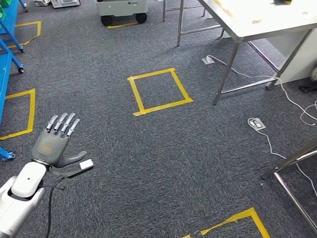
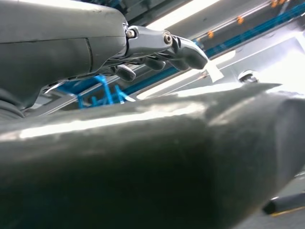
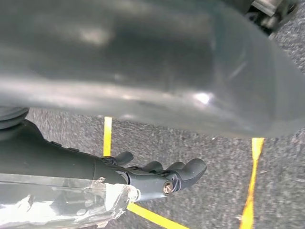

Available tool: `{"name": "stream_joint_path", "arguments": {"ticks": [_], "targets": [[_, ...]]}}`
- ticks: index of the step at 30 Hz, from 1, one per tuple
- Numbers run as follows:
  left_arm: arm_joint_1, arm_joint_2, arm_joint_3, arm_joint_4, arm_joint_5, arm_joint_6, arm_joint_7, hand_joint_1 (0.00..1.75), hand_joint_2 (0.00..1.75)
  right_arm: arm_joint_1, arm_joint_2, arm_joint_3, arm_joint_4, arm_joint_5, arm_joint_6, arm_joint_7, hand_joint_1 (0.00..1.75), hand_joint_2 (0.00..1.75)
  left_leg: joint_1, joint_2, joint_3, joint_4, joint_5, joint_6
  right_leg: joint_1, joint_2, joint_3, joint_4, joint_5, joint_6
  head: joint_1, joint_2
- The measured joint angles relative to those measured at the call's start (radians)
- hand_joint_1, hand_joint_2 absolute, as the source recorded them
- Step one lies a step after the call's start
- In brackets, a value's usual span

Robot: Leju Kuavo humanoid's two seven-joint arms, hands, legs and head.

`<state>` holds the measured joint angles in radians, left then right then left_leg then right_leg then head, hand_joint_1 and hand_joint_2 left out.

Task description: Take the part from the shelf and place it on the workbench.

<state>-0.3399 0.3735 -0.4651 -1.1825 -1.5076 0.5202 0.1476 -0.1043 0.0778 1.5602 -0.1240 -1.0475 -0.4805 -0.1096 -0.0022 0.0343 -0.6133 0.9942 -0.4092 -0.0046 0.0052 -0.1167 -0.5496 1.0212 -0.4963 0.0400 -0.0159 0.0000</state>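
My left hand (image 1: 56, 144) is stretched out low on the left above the grey carpet, fingers spread and straight, holding nothing. In the left wrist view its fingers (image 2: 169, 47) reach out flat with nothing between them. The blue shelf frame (image 1: 4, 74) stands along the left edge, off to the left of that hand. The white workbench (image 1: 261, 20) fills the far right corner, well away from the hand. In the right wrist view my right hand (image 3: 154, 176) hangs over the carpet and yellow tape lines, its fingers loosely extended and empty.
A yellow tape square (image 1: 159, 91) marks the floor ahead, with others at the left (image 1: 22, 114) and front right (image 1: 239, 220). White cables and a floor socket (image 1: 256, 123) lie to the right near metal table legs (image 1: 288, 163). A white wheeled unit (image 1: 121, 10) stands far ahead.
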Motion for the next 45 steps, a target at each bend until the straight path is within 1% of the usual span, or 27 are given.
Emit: {"name": "stream_joint_path", "arguments": {"ticks": [1,3,5,6,7,8,10,12,14,16,18,20,21,22,23,25,27,29,30,32,34,36,37,39,41,43,45], "targets": [[-0.002,0.001,0.000,0.001,0.000,0.001,0.000,0.00,0.00,-0.001,0.000,0.000,0.000,0.000,0.000,0.000,0.00,0.00,0.002,-0.012,0.000,-0.001,0.002,0.006,-0.003,0.024,-0.011,0.026,-0.017,0.004,0.002,0.000],[-0.006,0.000,0.000,0.001,0.000,0.002,0.000,0.00,0.00,0.001,0.000,0.000,0.000,0.000,-0.001,-0.001,0.00,0.00,0.004,-0.036,0.001,-0.002,0.003,0.015,-0.005,0.088,-0.067,0.146,-0.077,0.008,0.008,0.000],[-0.005,-0.002,-0.001,0.002,0.000,0.002,0.000,0.00,0.00,0.004,0.000,0.000,0.000,0.000,-0.001,-0.001,0.00,0.00,0.003,-0.065,0.001,-0.001,0.003,0.019,-0.005,0.113,-0.138,0.279,-0.121,0.007,0.010,0.000],[-0.004,-0.004,-0.001,0.003,0.000,0.002,0.000,0.00,0.00,0.005,0.000,0.000,0.000,-0.001,-0.001,0.000,0.00,0.00,0.003,-0.081,0.001,-0.001,0.003,0.019,-0.004,0.117,-0.155,0.300,-0.115,0.005,0.010,0.000],[-0.004,-0.004,-0.001,0.004,0.000,0.002,0.000,0.00,0.00,0.006,0.000,0.000,0.000,-0.001,-0.001,0.000,0.00,0.00,0.003,-0.096,0.002,-0.001,0.003,0.019,-0.005,0.122,-0.152,0.277,-0.089,0.002,0.010,0.000],[-0.004,-0.005,-0.001,0.005,0.000,0.002,0.000,0.00,0.00,0.005,0.000,0.000,0.000,-0.001,-0.001,0.000,0.00,0.00,0.004,-0.112,0.003,0.000,0.003,0.018,-0.006,0.131,-0.129,0.215,-0.048,0.000,0.010,0.000],[-0.005,-0.005,-0.001,0.006,0.000,0.002,0.000,0.00,0.00,0.004,0.000,0.000,0.000,-0.001,-0.001,-0.001,0.00,0.00,0.005,-0.140,0.001,0.002,0.004,0.013,-0.014,0.186,-0.065,0.072,0.016,-0.001,0.009,0.000],[-0.006,-0.006,-0.001,0.006,0.000,0.003,0.000,0.00,0.00,0.003,0.000,0.000,0.000,-0.001,-0.001,-0.001,0.00,0.00,0.008,-0.165,-0.005,0.001,0.009,0.001,-0.018,0.222,-0.034,0.010,0.031,-0.002,0.009,0.000],[-0.004,-0.004,-0.001,0.007,0.000,0.004,0.000,0.00,0.00,0.003,0.000,0.000,0.000,-0.002,-0.001,0.000,0.00,0.00,0.014,-0.185,-0.011,-0.005,0.016,-0.014,-0.014,0.203,-0.030,0.005,0.035,-0.012,0.009,0.000],[-0.004,0.000,-0.001,0.007,0.000,0.004,0.000,0.00,0.00,0.001,0.000,0.000,0.000,-0.002,-0.002,0.000,0.00,0.00,0.012,-0.142,-0.025,0.017,0.000,-0.024,-0.013,0.175,-0.026,-0.004,0.041,-0.026,0.005,0.000],[-0.007,0.000,-0.001,0.008,0.000,0.004,0.000,0.00,0.00,0.002,-0.001,0.000,0.000,-0.002,-0.003,-0.001,0.00,0.00,0.008,-0.073,-0.073,0.116,-0.058,-0.030,-0.010,0.145,-0.024,-0.010,0.044,-0.036,0.001,0.000],[-0.006,-0.002,-0.002,0.009,0.000,0.004,0.000,0.00,0.00,0.005,-0.001,0.000,0.000,-0.002,-0.003,-0.001,0.00,0.00,0.009,-0.049,-0.134,0.249,-0.113,-0.036,-0.008,0.112,-0.024,-0.011,0.043,-0.038,0.001,0.000],[-0.003,-0.003,-0.002,0.009,0.000,0.004,0.000,0.00,0.00,0.006,-0.001,0.000,0.000,-0.002,-0.003,-0.001,0.00,0.00,0.010,-0.047,-0.148,0.281,-0.118,-0.038,-0.007,0.096,-0.025,-0.010,0.043,-0.039,0.000,0.000],[-0.001,-0.003,-0.002,0.010,0.000,0.004,0.000,0.00,0.00,0.006,-0.001,0.000,0.000,-0.002,-0.003,-0.001,0.00,0.00,0.011,-0.044,-0.141,0.272,-0.105,-0.039,-0.007,0.080,-0.025,-0.010,0.042,-0.039,0.000,0.000],[-0.001,-0.003,-0.002,0.011,0.000,0.004,0.000,0.00,0.00,0.005,-0.001,0.000,0.000,-0.002,-0.003,-0.001,0.00,0.00,0.011,-0.036,-0.112,0.224,-0.077,-0.039,-0.007,0.066,-0.024,-0.010,0.041,-0.038,0.000,0.000],[-0.003,-0.003,-0.002,0.011,0.000,0.004,0.000,0.00,0.00,0.003,-0.001,0.000,0.000,-0.002,-0.003,-0.001,0.00,0.00,0.007,0.011,-0.028,0.079,-0.022,-0.037,-0.003,0.041,-0.021,-0.008,0.037,-0.032,-0.001,0.000],[-0.007,-0.003,-0.001,0.011,0.000,0.005,0.000,0.00,0.00,0.002,-0.002,0.000,0.000,-0.002,-0.003,-0.001,0.00,0.00,0.002,0.041,0.017,-0.003,-0.004,-0.026,0.004,0.018,-0.018,-0.006,0.032,-0.023,-0.001,0.000],[-0.006,-0.002,-0.001,0.011,0.000,0.005,0.000,0.00,0.00,0.002,-0.002,0.000,0.000,-0.002,-0.003,-0.001,0.00,0.00,-0.001,0.020,0.015,-0.010,-0.003,-0.013,0.005,-0.005,-0.013,-0.009,0.029,-0.014,0.000,0.000],[-0.005,-0.001,-0.001,0.011,0.000,0.006,0.000,0.00,0.00,0.001,-0.002,0.000,0.000,-0.002,-0.003,-0.001,0.00,0.00,0.000,0.007,0.014,-0.012,-0.001,-0.007,0.003,0.000,-0.013,-0.005,0.024,-0.007,0.000,0.000],[-0.007,0.000,-0.001,0.011,0.000,0.005,0.000,0.00,0.00,0.000,-0.002,0.000,0.000,-0.002,-0.003,-0.001,0.00,0.00,0.006,-0.017,0.015,-0.015,0.003,0.005,-0.002,0.049,-0.036,0.048,-0.010,0.004,0.005,0.000],[-0.008,-0.001,-0.001,0.011,0.000,0.005,0.000,0.00,0.00,0.003,-0.002,0.000,0.000,-0.002,-0.003,-0.001,0.00,0.00,0.009,-0.040,0.014,-0.015,0.005,0.012,-0.005,0.104,-0.100,0.184,-0.075,0.009,0.011,0.000],[-0.006,-0.004,-0.002,0.012,0.000,0.005,0.000,0.00,0.00,0.006,-0.002,0.000,0.000,-0.002,-0.003,-0.001,0.00,0.00,0.009,-0.068,0.013,-0.015,0.005,0.015,-0.006,0.116,-0.158,0.292,-0.107,0.010,0.013,0.000],[-0.005,-0.005,-0.003,0.012,0.000,0.005,0.000,0.00,0.00,0.007,-0.002,0.000,0.000,-0.002,-0.003,-0.001,0.00,0.00,0.009,-0.083,0.013,-0.015,0.005,0.014,-0.006,0.118,-0.161,0.290,-0.093,0.009,0.013,0.000],[-0.004,-0.006,-0.003,0.012,0.000,0.005,0.000,0.00,0.00,0.006,-0.002,0.000,0.000,-0.002,-0.003,-0.001,0.00,0.00,0.011,-0.111,0.014,-0.013,0.006,0.011,-0.010,0.136,-0.112,0.176,-0.022,0.008,0.013,0.000],[-0.006,-0.006,-0.003,0.012,0.000,0.005,0.000,0.00,0.00,0.004,-0.001,0.000,0.000,-0.002,-0.003,-0.001,0.00,0.00,0.012,-0.137,0.010,-0.009,0.007,0.001,-0.020,0.189,-0.050,0.046,0.025,0.008,0.012,0.000],[-0.006,-0.006,-0.003,0.013,0.000,0.005,0.000,0.00,0.00,0.004,-0.001,0.000,0.000,-0.002,-0.003,-0.001,0.00,0.00,0.014,-0.162,0.002,-0.010,0.013,-0.013,-0.022,0.214,-0.027,0.005,0.029,0.002,0.011,0.000],[-0.004,-0.003,-0.003,0.013,0.000,0.006,0.000,0.00,0.00,0.003,-0.001,0.000,0.000,-0.002,-0.003,0.000,0.00,0.00,0.019,-0.177,-0.003,-0.015,0.018,-0.026,-0.018,0.188,-0.025,0.003,0.035,-0.013,0.011,0.000]]}}
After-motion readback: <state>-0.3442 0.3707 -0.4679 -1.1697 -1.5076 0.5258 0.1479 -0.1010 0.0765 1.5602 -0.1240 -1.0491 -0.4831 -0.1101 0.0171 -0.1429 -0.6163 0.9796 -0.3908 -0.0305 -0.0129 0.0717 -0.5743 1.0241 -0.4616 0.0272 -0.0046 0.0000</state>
